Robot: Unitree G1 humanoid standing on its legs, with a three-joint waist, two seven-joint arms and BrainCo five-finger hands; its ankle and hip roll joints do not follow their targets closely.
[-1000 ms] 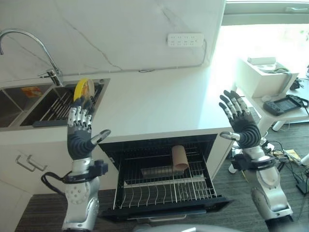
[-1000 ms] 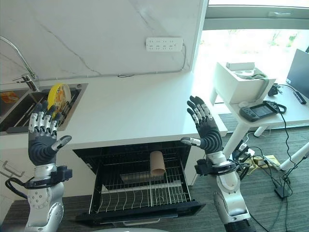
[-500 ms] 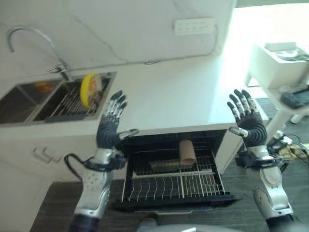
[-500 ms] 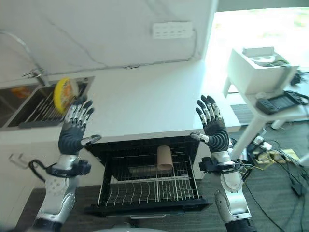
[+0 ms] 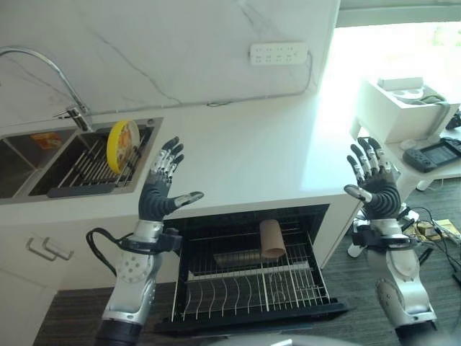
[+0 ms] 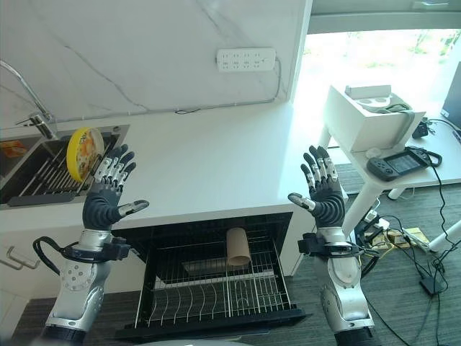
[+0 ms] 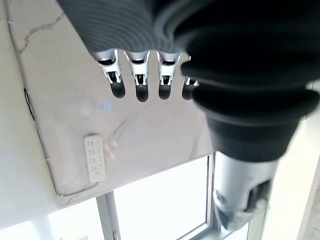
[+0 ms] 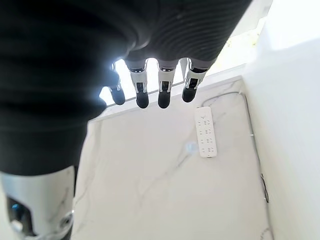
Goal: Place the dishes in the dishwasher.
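Daylight from the window [image 5: 403, 36] overexposes the right side, glaring on the white countertop [image 5: 245, 151].

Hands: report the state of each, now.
Left hand: open, fingers straight, holding nothing.
Right hand: open, fingers straight, holding nothing.

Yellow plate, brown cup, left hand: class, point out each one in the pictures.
yellow plate [image 5: 122, 145], left eye view, middle of its face.
brown cup [image 5: 271, 238], left eye view, middle of its side.
left hand [image 5: 155, 200], left eye view, palm.
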